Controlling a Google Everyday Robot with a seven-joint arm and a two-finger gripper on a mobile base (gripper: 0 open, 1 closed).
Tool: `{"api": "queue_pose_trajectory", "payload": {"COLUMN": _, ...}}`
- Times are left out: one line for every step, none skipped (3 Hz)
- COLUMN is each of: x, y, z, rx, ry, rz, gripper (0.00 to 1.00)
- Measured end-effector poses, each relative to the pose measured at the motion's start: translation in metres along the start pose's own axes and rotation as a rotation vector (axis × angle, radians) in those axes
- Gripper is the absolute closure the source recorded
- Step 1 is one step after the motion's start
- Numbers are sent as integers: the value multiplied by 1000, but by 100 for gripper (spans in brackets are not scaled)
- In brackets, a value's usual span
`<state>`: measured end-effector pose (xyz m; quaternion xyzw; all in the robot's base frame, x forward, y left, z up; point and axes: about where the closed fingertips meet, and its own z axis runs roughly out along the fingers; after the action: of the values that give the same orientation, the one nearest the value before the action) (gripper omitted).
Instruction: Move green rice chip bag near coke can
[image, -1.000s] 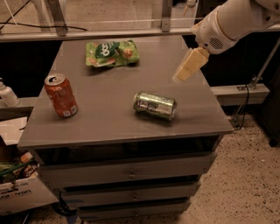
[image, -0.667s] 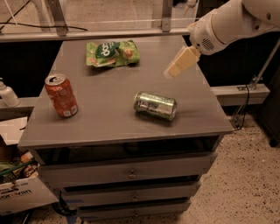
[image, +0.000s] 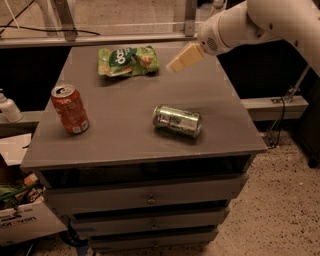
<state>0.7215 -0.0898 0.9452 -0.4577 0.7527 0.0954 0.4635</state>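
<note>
Gripper (image: 184, 58) near table (image: 125, 140) far edge, just right of green rice chip bag (image: 128, 60); grip unclear.

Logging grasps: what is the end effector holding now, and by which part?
Nothing: the end effector hovers beside the green rice chip bag, which lies on the table.

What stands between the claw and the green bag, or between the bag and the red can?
Nothing visible. The claw hangs beside the crinkly light-green chip bag; bare grey tabletop runs from it to the red soda can.
</note>
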Motion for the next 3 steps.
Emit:
{"api": "queue_pose_trajectory", "payload": {"x": -12, "y": 3, "z": 40, "rx": -34, "ry": -25, "rz": 46, "gripper": 0}}
{"api": "queue_pose_trajectory", "payload": {"x": -22, "y": 14, "z": 79, "rx": -75, "ry": -36, "rz": 64, "gripper": 0}}
{"api": "queue_pose_trajectory", "payload": {"x": -29, "y": 24, "z": 115, "rx": -118, "ry": -40, "rz": 42, "gripper": 0}}
